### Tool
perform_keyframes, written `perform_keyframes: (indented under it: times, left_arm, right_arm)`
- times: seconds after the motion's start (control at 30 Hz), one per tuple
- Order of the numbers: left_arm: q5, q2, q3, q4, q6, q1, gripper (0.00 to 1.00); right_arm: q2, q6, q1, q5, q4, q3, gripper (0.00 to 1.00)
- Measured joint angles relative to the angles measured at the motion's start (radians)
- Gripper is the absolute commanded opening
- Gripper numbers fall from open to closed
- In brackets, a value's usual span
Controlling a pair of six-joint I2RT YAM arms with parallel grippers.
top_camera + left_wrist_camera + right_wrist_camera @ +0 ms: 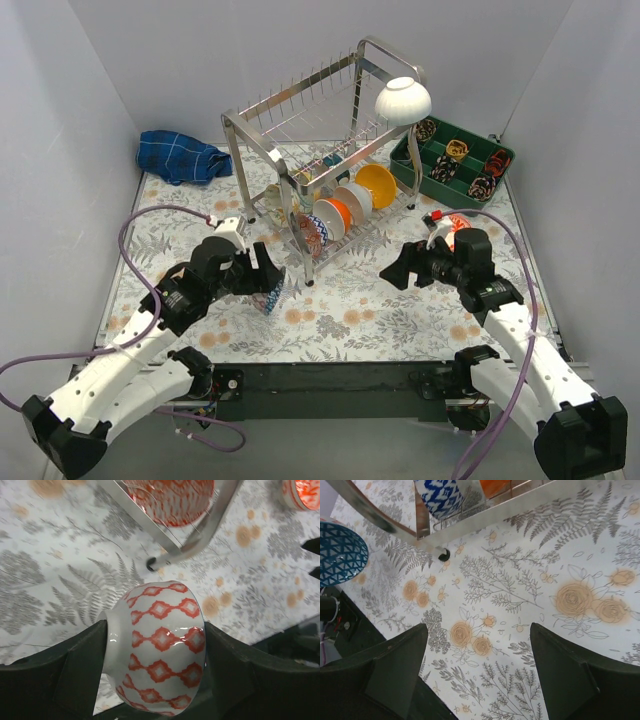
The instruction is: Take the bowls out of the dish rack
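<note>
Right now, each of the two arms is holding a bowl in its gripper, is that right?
Not quite. Only the left gripper holds a bowl, the red-and-white one. The right gripper is open and empty, as the right wrist view shows.

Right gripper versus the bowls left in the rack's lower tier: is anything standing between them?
Partly. The dish rack has its own front rail and corner post crossing in front of the blue patterned bowl, as seen from the open right gripper. Only bare floral cloth lies between gripper and rack.
</note>
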Motion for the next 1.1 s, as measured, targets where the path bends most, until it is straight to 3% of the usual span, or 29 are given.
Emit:
perform_keyframes:
  times: [0.23,0.47,0.87,1.0,1.1]
  left_arm:
    - [0.251,-0.141,-0.303,0.266,-0.261,0.0,0.18]
    - [0.361,-0.167,-0.507,0.592,-0.501,-0.002,0.18]
    - [0.36,-0.074,-0.671,1.035,-0.73,-0.055,0.2]
    - [0.334,-0.049,-0.694,1.112,-0.758,-0.087,0.2]
    - [0.305,-0.029,-0.696,1.16,-0.767,-0.108,0.2]
  right_arm:
    - [0.017,0.08,0.097,-0.062,0.122,-0.098,0.9]
    - [0.054,0.163,0.25,-0.063,0.283,-0.139,0.89]
    - [0.226,0.25,0.422,-0.01,0.507,-0.147,0.79]
    - [0.292,0.269,0.455,0.0,0.545,-0.138,0.73]
    - [0.336,0.283,0.481,0.01,0.57,-0.117,0.63]
